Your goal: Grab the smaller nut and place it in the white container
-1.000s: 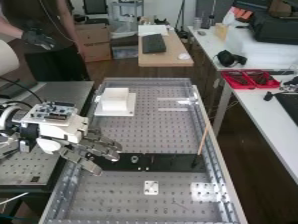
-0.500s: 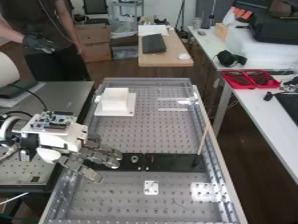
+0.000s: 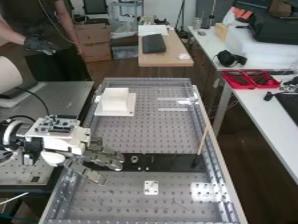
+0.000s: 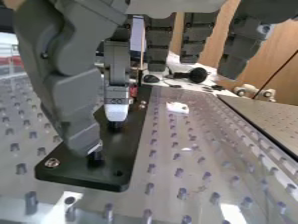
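The hand [image 3: 93, 159] is over the left end of the flat black bar [image 3: 169, 162], its thumb and fingers extended and spread apart. To the right of the fingertips, the bearing [image 3: 134, 159] stands on the bar. The fingers cover part of the bar, and I cannot make out the smaller nut. Farther up the bench sits the white container [image 3: 115, 100] on a white base. In the wrist view the hand [image 4: 116, 82] reaches down over the black bar [image 4: 126, 165], fingers fairly straight; I see nothing held between them.
A thin wooden stick [image 3: 203, 139] leans up from the bar's right part. Nearer the bench's front lies a small white plate [image 3: 151, 187]. Metal rails [image 3: 216, 145] edge the perforated bench. A red tray [image 3: 249, 79] is on the side table.
The hand has shifted slightly toward the bench's near end and a little to the right. Its fingers keep about the same spread, and the bearing and container have stayed put.
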